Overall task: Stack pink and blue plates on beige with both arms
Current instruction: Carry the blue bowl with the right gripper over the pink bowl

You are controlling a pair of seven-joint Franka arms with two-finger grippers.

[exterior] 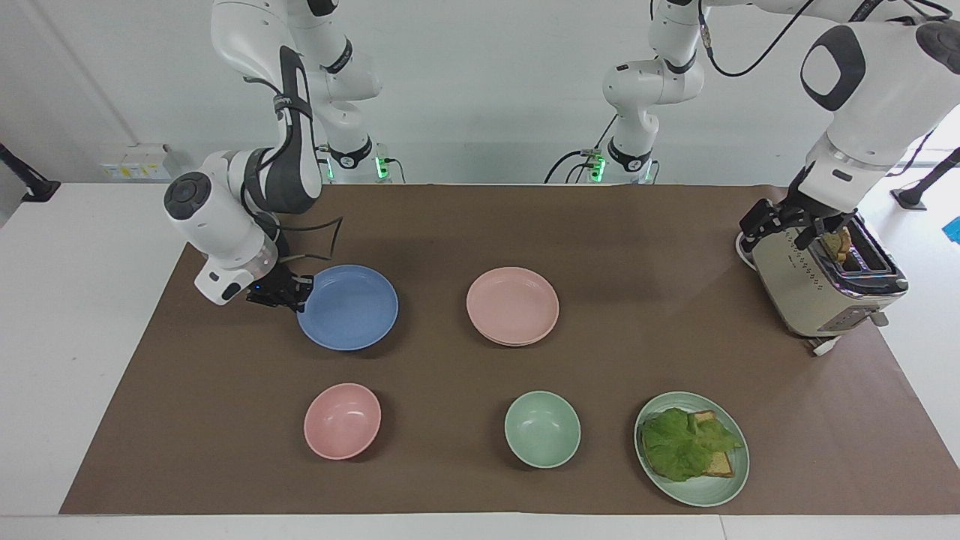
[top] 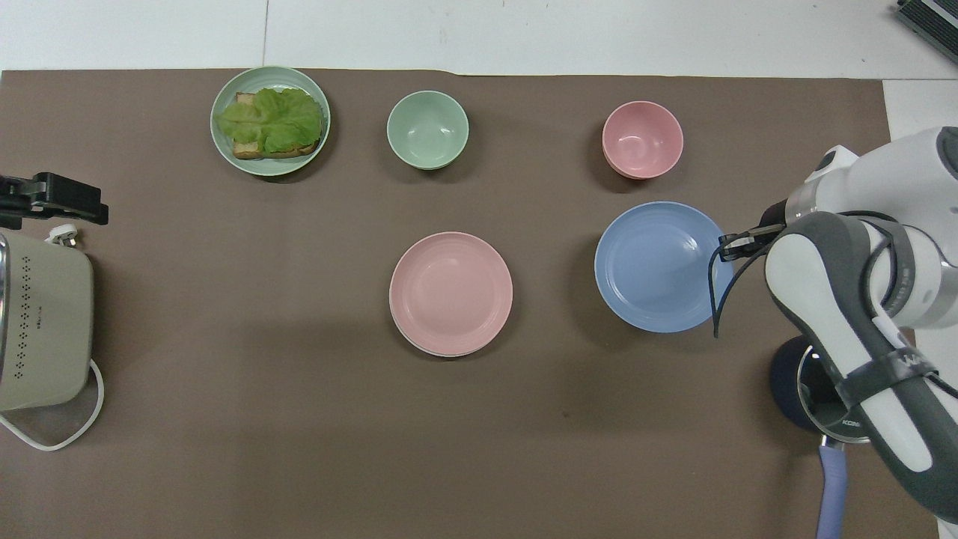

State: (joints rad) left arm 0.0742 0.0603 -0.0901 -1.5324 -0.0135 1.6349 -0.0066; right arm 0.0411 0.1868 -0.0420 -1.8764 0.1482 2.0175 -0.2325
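Observation:
The blue plate [exterior: 349,306] [top: 655,266] hangs a little above the brown mat, toward the right arm's end. My right gripper [exterior: 300,289] [top: 724,247] is shut on its rim, on the side away from the table's middle. The pink plate [exterior: 512,304] [top: 450,290] lies at mid-table on the beige plate [exterior: 504,343] [top: 438,351], of which only a thin rim shows. My left gripper [exterior: 778,229] [top: 90,206] is open and holds nothing, up over the toaster's edge.
A toaster [exterior: 825,289] [top: 41,329] with bread in its slots stands at the left arm's end. Farther from the robots stand a pink bowl [exterior: 342,420], a mint bowl [exterior: 541,429] and a mint plate [exterior: 697,499] with lettuce and toast.

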